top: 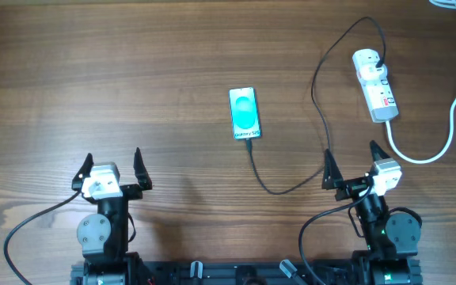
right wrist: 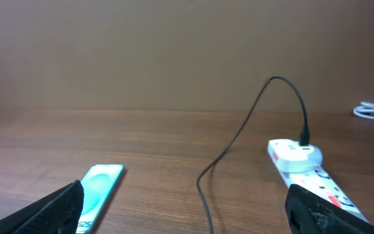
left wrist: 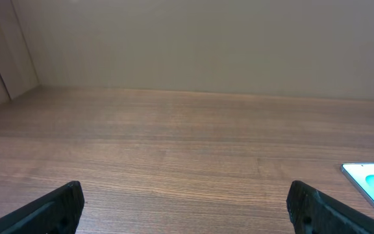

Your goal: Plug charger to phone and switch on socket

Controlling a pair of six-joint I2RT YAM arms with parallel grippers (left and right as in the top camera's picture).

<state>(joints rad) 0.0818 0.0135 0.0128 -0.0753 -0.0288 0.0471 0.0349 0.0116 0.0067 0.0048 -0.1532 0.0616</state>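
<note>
The phone [top: 244, 113] lies flat mid-table, screen lit cyan; it also shows in the right wrist view [right wrist: 99, 188] and at the left wrist view's right edge [left wrist: 372, 182]. The black charger cable [top: 317, 103] runs from the phone's near end, where its tip sits, round to a white adapter on the socket [top: 375, 95], a white power strip at the right, also in the right wrist view [right wrist: 310, 175]. My left gripper [top: 111, 170] is open and empty at the near left. My right gripper [top: 358, 165] is open and empty near the cable's loop.
The strip's thick white cord [top: 450, 119] loops along the right edge and off the top right corner. The wooden table [top: 133, 79] meets a plain wall at its far side in both wrist views.
</note>
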